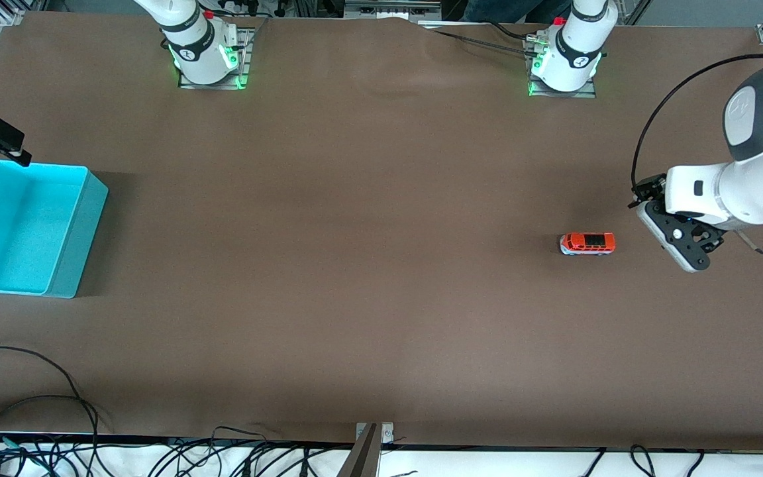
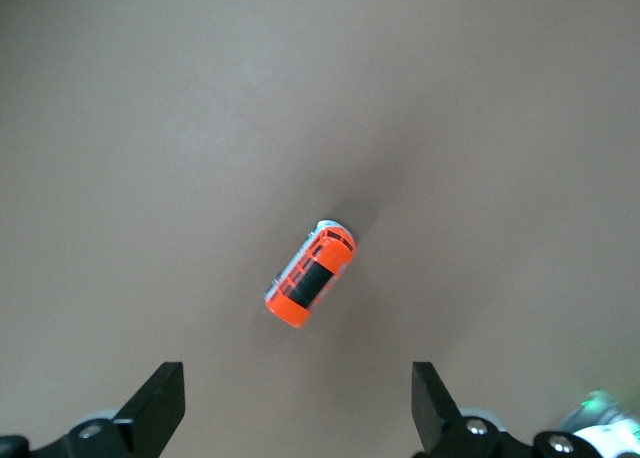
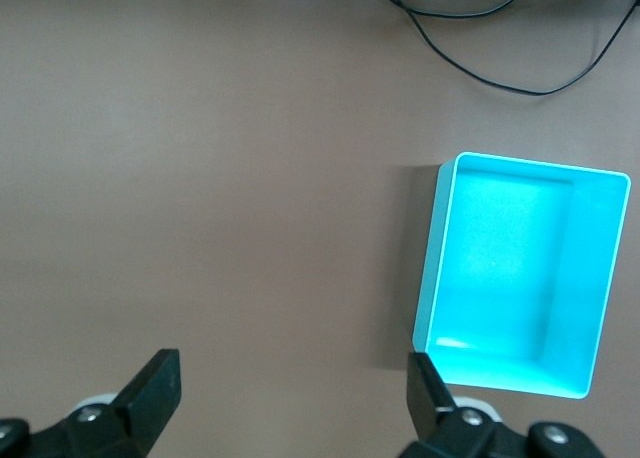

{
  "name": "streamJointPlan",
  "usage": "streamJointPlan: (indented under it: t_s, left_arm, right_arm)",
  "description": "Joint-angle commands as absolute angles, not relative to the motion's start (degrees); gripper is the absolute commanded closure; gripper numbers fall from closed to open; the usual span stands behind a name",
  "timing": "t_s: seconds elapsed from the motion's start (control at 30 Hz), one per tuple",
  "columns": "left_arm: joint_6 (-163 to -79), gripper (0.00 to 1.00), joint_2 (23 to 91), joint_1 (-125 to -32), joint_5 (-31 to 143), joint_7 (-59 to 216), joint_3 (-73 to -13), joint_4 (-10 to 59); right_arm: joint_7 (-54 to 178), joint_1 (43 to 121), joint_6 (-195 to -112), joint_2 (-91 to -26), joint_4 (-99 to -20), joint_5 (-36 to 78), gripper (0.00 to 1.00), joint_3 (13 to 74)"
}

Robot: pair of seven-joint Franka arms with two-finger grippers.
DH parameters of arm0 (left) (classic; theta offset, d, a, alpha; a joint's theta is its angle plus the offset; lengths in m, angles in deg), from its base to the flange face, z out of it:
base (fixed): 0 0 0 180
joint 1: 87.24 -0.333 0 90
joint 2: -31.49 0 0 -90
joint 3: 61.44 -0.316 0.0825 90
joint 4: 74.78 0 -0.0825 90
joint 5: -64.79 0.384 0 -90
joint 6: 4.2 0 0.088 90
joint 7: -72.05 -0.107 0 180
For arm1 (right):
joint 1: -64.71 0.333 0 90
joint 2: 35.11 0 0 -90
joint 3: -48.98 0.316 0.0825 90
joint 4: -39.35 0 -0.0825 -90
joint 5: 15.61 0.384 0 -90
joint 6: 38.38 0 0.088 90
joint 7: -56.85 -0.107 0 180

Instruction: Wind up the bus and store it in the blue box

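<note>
Cables [image 1: 44,397] trail along the bench [image 1: 355,298] edge. We see the bus [image 1: 587,243] standing on its wheels toward the left arm's end, well apart from the empty blue box [image 1: 77,225]. Left claw [image 2: 298,403] hovers released just beside it; right claw [image 3: 290,396], released, waits near the box. We judge the bus light, rigid, slick: pinch its flat sides.

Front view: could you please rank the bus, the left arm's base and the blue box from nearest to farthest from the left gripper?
1. The bus, on the table just beside the left gripper, toward the table's middle.
2. The left arm's base, at the robots' edge of the table.
3. The blue box, at the right arm's end of the table.
</note>
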State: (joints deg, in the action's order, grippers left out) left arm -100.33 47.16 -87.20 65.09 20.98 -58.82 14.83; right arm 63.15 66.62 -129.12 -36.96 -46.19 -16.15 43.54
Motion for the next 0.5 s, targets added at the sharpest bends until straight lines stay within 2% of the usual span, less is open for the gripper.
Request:
streamJointPlan:
  t_s: [0.0, 0.47]
  left_arm:
    - [-105.4, 0.0, 48.5, -87.7, 66.5, 13.1, -58.7, 18.8]
    - [-123.1, 0.0, 48.3, -87.9, 66.6, -0.4, -58.5, 35.5]
  right_arm:
    - [62.4, 66.7, -129.1, -37.0, -45.5, -15.3, 0.0, 43.4]
    - [62.4, 66.7, -129.1, -37.0, -45.5, -15.3, 0.0, 43.4]
